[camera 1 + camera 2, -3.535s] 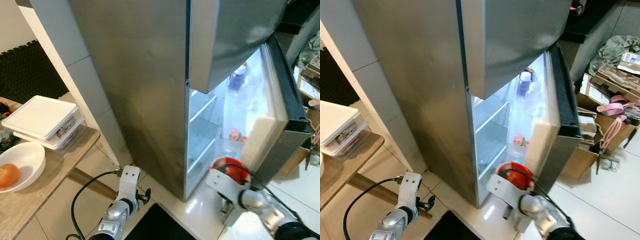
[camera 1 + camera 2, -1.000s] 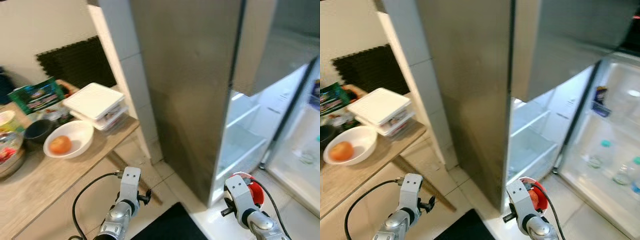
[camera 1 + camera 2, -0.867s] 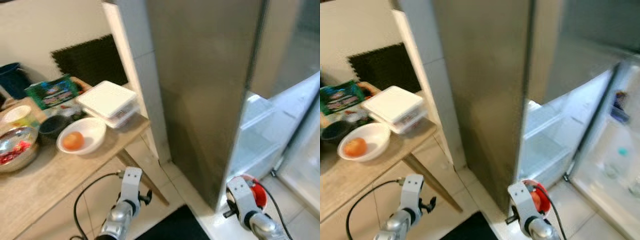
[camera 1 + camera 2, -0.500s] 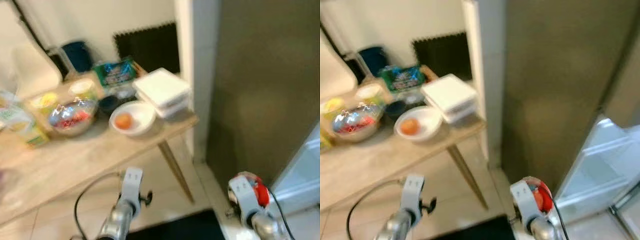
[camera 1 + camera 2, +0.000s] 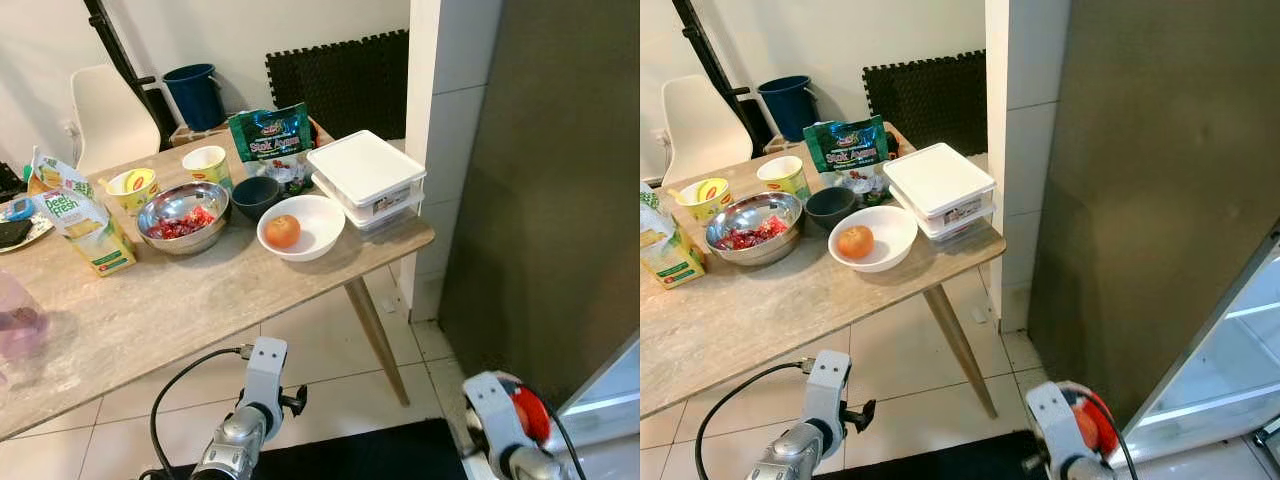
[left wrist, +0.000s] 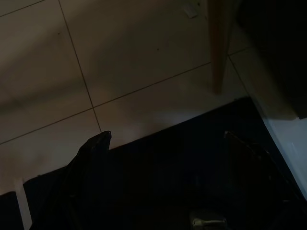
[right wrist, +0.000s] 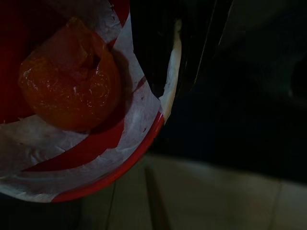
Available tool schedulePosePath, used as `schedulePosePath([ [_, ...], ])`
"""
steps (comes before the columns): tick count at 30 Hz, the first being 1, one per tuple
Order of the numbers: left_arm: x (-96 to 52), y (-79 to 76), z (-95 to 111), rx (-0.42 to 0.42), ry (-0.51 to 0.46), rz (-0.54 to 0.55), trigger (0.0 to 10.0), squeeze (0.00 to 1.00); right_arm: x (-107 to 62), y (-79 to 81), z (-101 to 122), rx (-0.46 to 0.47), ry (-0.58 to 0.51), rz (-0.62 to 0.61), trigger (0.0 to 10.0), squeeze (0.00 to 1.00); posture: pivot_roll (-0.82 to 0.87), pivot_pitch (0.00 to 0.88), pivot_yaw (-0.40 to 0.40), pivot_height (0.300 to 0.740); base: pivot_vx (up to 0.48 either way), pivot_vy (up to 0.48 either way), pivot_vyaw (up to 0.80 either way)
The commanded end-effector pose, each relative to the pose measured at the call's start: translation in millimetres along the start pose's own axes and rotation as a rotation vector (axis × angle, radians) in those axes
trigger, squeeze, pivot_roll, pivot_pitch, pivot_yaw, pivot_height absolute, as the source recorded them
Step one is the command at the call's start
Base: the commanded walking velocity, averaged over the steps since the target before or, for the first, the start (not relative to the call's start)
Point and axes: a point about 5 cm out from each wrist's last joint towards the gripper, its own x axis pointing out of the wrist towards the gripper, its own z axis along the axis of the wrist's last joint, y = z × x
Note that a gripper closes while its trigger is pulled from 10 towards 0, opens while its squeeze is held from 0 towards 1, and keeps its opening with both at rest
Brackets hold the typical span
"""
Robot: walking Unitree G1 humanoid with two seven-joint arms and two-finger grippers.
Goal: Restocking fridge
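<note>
Red bowl (image 7: 72, 120) with orange food pinched in right gripper (image 7: 168, 72), low near fridge (image 5: 1160, 200); fridge opening lies to robot's right. Left gripper (image 6: 163, 143) spread, idle over floor.

Matt wooden table (image 5: 190, 310); shiny metal bowl (image 5: 182, 217).

Left gripper (image 6: 163, 143) low, open; right arm (image 5: 500, 450) low.

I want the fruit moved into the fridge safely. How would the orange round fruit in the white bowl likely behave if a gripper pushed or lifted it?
The orange round fruit sits loose in the shallow white bowl, so a push would probably roll it. Its smooth skin may slip between fingers. The bowl stands near the wooden table's edge, so a hard nudge could shift it.
</note>
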Motion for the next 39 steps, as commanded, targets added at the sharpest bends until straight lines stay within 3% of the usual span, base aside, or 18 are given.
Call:
schedulePosePath([
  [1,-2.6,-1.1,-13,-0.015,0.032,0.001,10.0,0.00,-3.4,-3.0,-17,0.010,0.071,-0.033,10.0,0.00,-0.09,0.108,0.089,0.740,0.000,0.000,0.00],
  [4,-6.2,6.3,-23,-0.060,0.041,0.039,10.0,0.00,-6.3,-7.9,-27,0.062,0.080,-0.091,10.0,0.00,-0.09,0.106,0.093,0.740,0.000,0.000,0.00],
  [12,-15.0,18.0,-41,-0.126,0.091,0.078,10.0,0.00,-8.1,-19.1,-19,0.110,-0.004,-0.210,10.0,0.00,-0.09,0.089,0.095,0.740,0.000,0.000,0.00],
  [21,-17.5,11.6,-56,-0.141,0.167,0.036,10.0,0.00,-5.8,-17.6,-14,0.110,-0.016,-0.214,10.0,0.00,-0.09,0.084,0.089,0.740,0.000,0.000,0.00],
  [27,-17.6,10.8,-56,-0.141,0.162,0.030,10.0,0.00,-5.7,-15.1,-15,0.112,-0.019,-0.214,10.0,0.00,-0.09,0.080,0.087,0.740,0.000,0.000,0.00],
  [39,-13.5,9.9,-47,-0.144,0.137,0.017,10.0,0.00,-6.3,-15.7,-16,0.118,-0.025,-0.217,10.0,0.00,-0.09,0.081,0.089,0.740,0.000,-0.311,0.00],
])
